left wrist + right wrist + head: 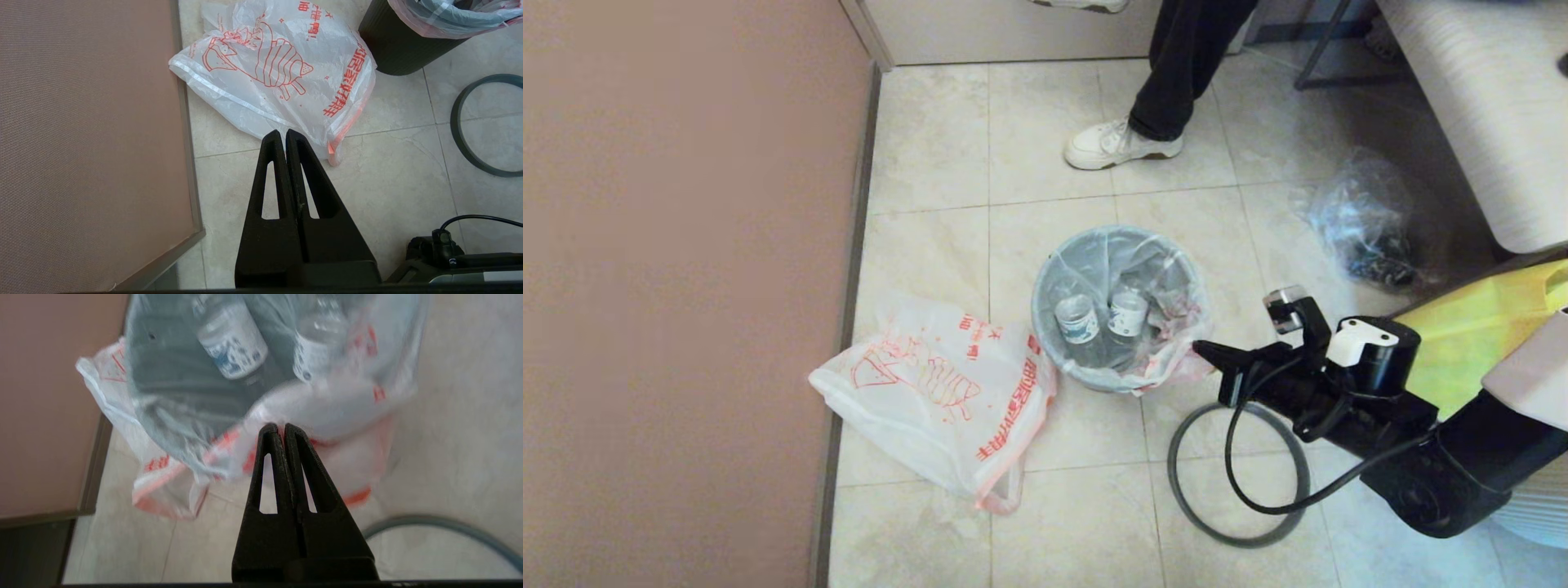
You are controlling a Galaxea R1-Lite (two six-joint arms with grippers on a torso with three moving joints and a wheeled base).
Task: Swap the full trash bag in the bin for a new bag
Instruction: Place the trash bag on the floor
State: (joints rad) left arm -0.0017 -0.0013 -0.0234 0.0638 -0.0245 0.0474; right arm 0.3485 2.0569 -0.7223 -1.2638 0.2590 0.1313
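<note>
Dark bin stands on the tiled floor, roughly mid-floor, lined with the full trash bag. Bag rim is folded out over the bin's edge; red print and pinkish handle material hang down the side nearest the robot. Two clear water bottles with white labels stand inside, side by side.

Dark grey ring rim is off the bin, lying flat on the floor just beside it on the robot's side, partly under the right arm.

New bag lies crumpled on the floor close to the bin on its left, reaching toward the skirting of the pinkish wall. Red line drawing and red characters face up; a handle loop trails toward the robot.

Right gripper: fingers pressed together, tip at the draped edge of the full bag on the near side of the bin. Right wrist view puts the tip against the overhanging plastic; whether any film is pinched between the fingers cannot be told.

Left gripper: fingers together, nothing held, hanging above the floor short of the new bag, near the wall.

Other items: clear plastic bag near the white furniture at the far right; yellow fabric bag behind the right arm; a person's white shoe on the far tiles.
</note>
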